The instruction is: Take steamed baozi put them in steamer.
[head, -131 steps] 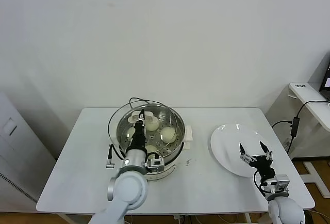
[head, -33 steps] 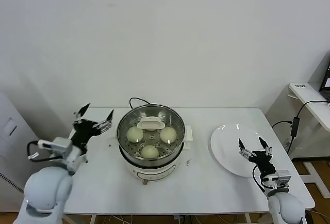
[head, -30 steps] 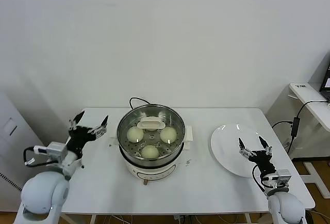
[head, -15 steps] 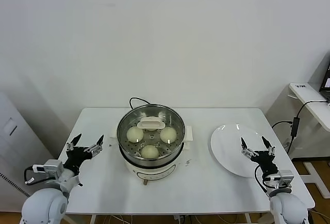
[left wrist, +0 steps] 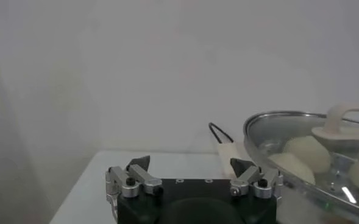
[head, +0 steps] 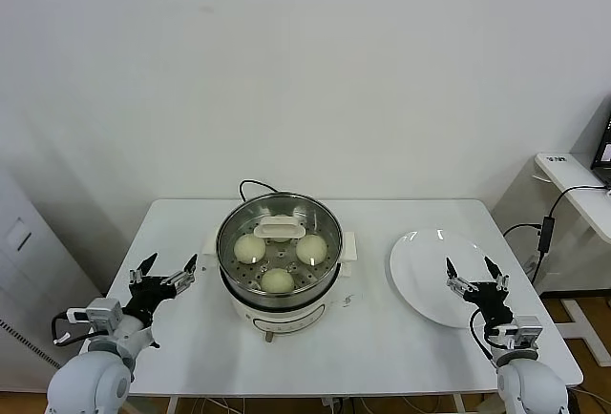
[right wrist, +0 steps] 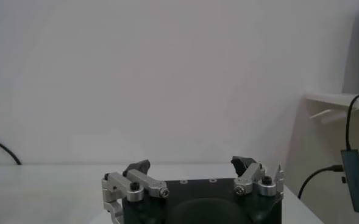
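The shiny steel steamer (head: 325, 221) stands on its white cooker base at the table's middle, covered by a glass lid with a white handle (head: 279, 231). Three cream-white baozi (head: 250, 247) show inside through the lid; a fourth is hidden. The steamer's rim and baozi (left wrist: 301, 150) also show in the left wrist view. My left gripper (head: 164, 275) is open and empty, over the table's left front, well left of the steamer. My right gripper (head: 474, 280) is open and empty, over the front edge of the white plate.
A round white plate (head: 425, 259) lies empty right of the steamer. A black cord (head: 250, 186) runs from the cooker's back. A small white block (head: 349, 245) sits against the steamer's right side. A side table with cables (head: 573, 180) stands at the far right.
My left arm let go of the lid on the steamer, then swung out left and down toward the table's front left. The right gripper has barely moved.
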`<state>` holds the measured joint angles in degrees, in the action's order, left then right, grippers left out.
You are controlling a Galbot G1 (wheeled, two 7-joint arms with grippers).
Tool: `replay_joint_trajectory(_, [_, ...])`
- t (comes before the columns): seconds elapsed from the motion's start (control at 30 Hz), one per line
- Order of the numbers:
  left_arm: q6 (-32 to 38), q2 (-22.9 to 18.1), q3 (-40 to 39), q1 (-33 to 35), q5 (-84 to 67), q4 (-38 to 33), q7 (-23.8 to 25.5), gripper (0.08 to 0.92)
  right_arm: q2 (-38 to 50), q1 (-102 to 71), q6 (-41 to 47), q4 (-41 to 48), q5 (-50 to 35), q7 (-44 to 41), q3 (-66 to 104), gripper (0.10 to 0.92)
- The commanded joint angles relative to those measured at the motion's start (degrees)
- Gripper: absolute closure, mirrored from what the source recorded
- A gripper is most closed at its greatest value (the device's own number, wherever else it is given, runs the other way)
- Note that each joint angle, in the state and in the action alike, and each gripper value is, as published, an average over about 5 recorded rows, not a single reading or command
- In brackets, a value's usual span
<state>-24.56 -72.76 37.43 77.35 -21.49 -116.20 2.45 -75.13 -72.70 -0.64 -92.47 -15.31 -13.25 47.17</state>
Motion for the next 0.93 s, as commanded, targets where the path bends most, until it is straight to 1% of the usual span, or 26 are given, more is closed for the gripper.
replay_joint_trajectory(0.03, [-0.2,-0.3,0.0,0.5,-0.8,0.2,-0.2,0.177,0.1,-0.3,0.4,-0.1,-0.2,0.4,0.0,0.203])
replay_joint_trajectory(0.93, [-1.3,-0.5,-0.1,0.6,-2.0,-0.3,-0.5,0.177,-0.2,-0.9,1.1,-0.3,0.2,0.4,1.7,0.203])
